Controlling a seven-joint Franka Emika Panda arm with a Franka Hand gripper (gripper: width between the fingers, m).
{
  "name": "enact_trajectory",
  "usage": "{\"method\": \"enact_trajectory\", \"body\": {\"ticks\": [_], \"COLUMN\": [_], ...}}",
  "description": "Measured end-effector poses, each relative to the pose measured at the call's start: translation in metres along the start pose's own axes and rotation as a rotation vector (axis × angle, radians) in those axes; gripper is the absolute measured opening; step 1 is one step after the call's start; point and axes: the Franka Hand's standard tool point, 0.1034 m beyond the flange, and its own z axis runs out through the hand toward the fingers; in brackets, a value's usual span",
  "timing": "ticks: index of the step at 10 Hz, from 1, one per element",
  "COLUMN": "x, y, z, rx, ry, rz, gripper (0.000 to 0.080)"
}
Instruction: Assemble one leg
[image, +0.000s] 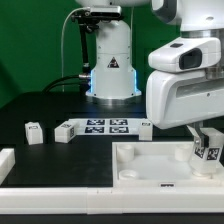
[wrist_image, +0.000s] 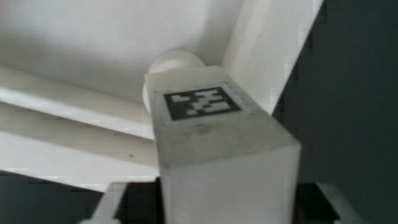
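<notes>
My gripper (image: 203, 140) is shut on a leg (image: 208, 152), a small white post with a black-and-white tag. It holds the leg upright over the corner of the large white tray (image: 150, 165) on the exterior view's right. I cannot tell whether the leg's lower end touches the tray. In the wrist view the leg (wrist_image: 214, 140) fills the middle with its tag facing the camera. It sits between my two fingers (wrist_image: 109, 203), and the tray's wall (wrist_image: 267, 50) lies behind it.
The marker board (image: 100, 126) lies behind the tray. Loose legs sit at its ends (image: 66, 130) (image: 145, 125), and another lies further toward the exterior view's left (image: 35, 131). A white part (image: 5, 160) lies at the left edge. The robot base (image: 110, 65) stands at the back.
</notes>
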Motion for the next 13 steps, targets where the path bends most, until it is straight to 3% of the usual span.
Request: {"method": "enact_trajectory", "body": {"ticks": [4,7,8,10,13], "x": [0.000,-0.002,-0.003,-0.004,-0.003], "y": [0.002,0.010,0.014,0.014,0.019], "z": [0.000,-0.004,-0.003,-0.002,-0.001], "rx": [-0.001,0.028,0.026,0.061,0.091], "ry": [0.001,0.049,0.065,0.060,0.092], "rz": [0.048,0.443,0.599,0.865,1.191], "gripper": [0.0314,0.0314,0.0314,0.0313,0.0313]}}
